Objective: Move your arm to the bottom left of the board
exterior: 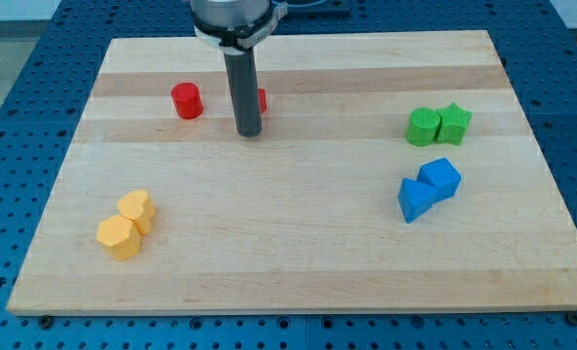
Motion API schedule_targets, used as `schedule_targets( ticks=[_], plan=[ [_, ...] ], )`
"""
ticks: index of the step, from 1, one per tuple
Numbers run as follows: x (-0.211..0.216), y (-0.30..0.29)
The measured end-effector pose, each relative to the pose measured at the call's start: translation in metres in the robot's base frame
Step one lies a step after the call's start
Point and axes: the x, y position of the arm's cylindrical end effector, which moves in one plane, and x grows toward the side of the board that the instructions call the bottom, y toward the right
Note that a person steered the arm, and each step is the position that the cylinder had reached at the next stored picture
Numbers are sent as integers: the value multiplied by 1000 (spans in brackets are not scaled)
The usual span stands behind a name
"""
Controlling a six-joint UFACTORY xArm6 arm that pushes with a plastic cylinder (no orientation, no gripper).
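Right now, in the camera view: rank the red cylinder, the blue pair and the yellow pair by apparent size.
1. Yellow pair and blue pair: look about alike, and the yellow sits nearer the view's bottom, so I won't rank them.
2. Red cylinder: clearly smallest.
My tip rests to the view's right of it.

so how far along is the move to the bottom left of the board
Nothing looks done yet: my tip rests in the upper middle of the board, just right of the red block and partly hiding a second red block. No progress toward the corner shows. Left: travel down and to the view's left, probably skirting the two yellow blocks near that corner.
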Motion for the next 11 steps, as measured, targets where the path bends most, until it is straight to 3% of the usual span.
schedule_targets(
  ticks=[1, 4, 6, 7, 10, 11],
  plan=[
    [49, -5],
    [132, -75],
    [205, -86],
    [217, -86],
    [214, -188],
    [214, -192]
  ],
)
